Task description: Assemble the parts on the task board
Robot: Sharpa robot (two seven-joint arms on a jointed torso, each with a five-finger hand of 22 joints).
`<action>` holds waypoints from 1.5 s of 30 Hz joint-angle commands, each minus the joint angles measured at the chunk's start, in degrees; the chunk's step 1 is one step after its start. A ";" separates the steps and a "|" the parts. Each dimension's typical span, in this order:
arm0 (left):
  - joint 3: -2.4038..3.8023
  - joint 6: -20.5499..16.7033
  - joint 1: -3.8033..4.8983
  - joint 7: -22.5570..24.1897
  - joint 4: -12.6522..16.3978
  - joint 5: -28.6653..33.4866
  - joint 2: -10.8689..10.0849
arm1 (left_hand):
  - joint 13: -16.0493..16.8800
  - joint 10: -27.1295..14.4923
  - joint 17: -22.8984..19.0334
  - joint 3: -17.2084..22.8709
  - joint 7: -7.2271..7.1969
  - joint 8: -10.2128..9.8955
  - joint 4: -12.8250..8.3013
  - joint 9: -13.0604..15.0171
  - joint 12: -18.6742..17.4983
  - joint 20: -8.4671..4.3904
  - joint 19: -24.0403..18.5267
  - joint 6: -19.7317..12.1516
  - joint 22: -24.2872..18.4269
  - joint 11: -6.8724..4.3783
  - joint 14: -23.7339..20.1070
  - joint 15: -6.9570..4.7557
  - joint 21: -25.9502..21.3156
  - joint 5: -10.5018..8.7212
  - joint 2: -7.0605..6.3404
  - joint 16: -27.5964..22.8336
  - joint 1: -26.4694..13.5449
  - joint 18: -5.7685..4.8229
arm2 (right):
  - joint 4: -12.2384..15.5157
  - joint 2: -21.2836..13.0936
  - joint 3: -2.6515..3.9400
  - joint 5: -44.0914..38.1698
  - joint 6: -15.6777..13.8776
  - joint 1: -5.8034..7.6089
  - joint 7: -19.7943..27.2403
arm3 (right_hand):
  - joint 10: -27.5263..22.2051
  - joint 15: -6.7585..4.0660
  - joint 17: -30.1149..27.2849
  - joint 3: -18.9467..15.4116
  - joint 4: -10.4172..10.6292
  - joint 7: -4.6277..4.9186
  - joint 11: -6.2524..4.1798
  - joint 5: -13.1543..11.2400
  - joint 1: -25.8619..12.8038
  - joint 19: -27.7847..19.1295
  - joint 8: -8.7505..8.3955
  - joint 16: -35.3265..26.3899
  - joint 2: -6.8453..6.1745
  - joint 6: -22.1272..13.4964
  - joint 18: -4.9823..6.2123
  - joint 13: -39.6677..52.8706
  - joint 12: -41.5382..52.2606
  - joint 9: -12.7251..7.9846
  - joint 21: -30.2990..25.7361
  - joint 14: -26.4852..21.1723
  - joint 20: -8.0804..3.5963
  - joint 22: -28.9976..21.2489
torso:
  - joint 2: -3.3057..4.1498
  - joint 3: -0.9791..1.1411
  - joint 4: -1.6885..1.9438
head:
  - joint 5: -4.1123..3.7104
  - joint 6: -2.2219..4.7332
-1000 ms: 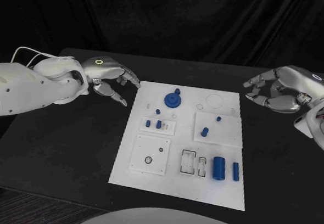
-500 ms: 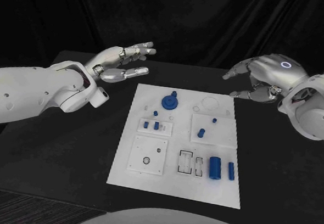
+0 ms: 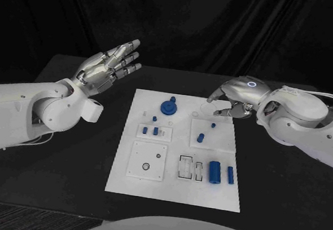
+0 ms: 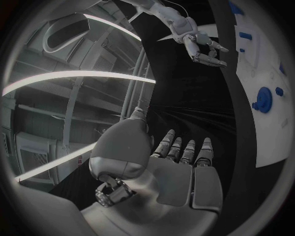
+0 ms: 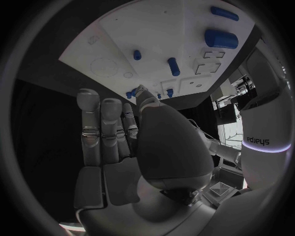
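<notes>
- the task board (image 3: 176, 184) lies flat in the middle of the black table (image 3: 289, 181), its long side running away from the robot.
- the left hand (image 3: 107, 68) is raised off the table beside the board's far left corner, fingers straight and close together, palm open, holding nothing; the left wrist view shows the same flat, empty hand (image 4: 166, 172).
- the right hand (image 3: 232, 99) hovers over the board's far right corner, fingers bent downward and apart, nothing between them; in the right wrist view its fingers (image 5: 101, 132) are stretched out side by side toward the board.
- a round blue gear-like part (image 3: 169, 104) sits near the board's far edge.
- a large blue cylinder (image 3: 215, 170) and a thinner blue cylinder (image 3: 231, 175) lie side by side near the board's right edge.
- small blue pegs (image 3: 200, 137) stand in the middle plates.
</notes>
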 commanded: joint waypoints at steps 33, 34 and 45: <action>0.05 7.26 -0.75 6.54 -0.96 3.77 1.46 | 0.28 0.28 0.80 -2.23 2.95 0.18 -0.65 0.20 3.40 4.32 2.45 2.05 5.47 5.30 2.35 5.25 0.96 10.34 2.75 1.81 11.81 1.39 | -5.87 3.39 0.05 4.66 6.72 -5.53 0.61 | 6.19 0.26 -0.27 0.13 -4.17 -1.99 -0.25 4.05 -0.94 0.44 0.77 -0.37 2.21 2.48 0.31 -1.18 -4.04 -0.13 -1.60 -0.08 0.54 1.12 | -1.08 -0.62 0.21 | -0.77 -0.48; 0.05 7.33 -0.76 6.47 -0.98 3.77 1.49 | 0.29 0.29 0.83 -2.24 2.89 0.17 -0.77 0.20 3.48 4.34 2.65 1.98 5.68 5.46 2.44 5.37 1.02 10.74 2.77 1.95 12.24 1.34 | -5.93 3.41 0.05 4.67 6.75 -5.59 0.57 | 6.30 0.25 -0.28 0.18 -4.23 -2.00 -0.27 4.13 -0.92 0.45 0.78 -0.39 2.22 2.58 0.30 -1.16 -4.03 -0.13 -1.54 -0.08 0.53 1.15 | -1.07 -0.63 0.23 | -0.73 -0.48; 0.05 7.78 -0.83 5.67 -1.22 3.77 1.71 | 0.32 0.33 1.02 -2.26 2.54 0.14 -1.24 0.18 3.75 4.42 3.44 1.58 6.43 6.25 3.08 5.97 1.26 12.14 2.94 2.81 13.82 1.12 | -6.58 3.54 0.05 4.67 7.06 -6.35 0.19 | 8.54 -0.15 -0.04 1.55 -5.26 -0.05 -0.70 6.63 -0.75 0.57 1.49 -0.28 2.24 6.19 0.32 -1.02 -4.06 0.25 -1.88 0.07 0.18 1.48 | -1.17 -0.64 0.21 | -0.40 -0.48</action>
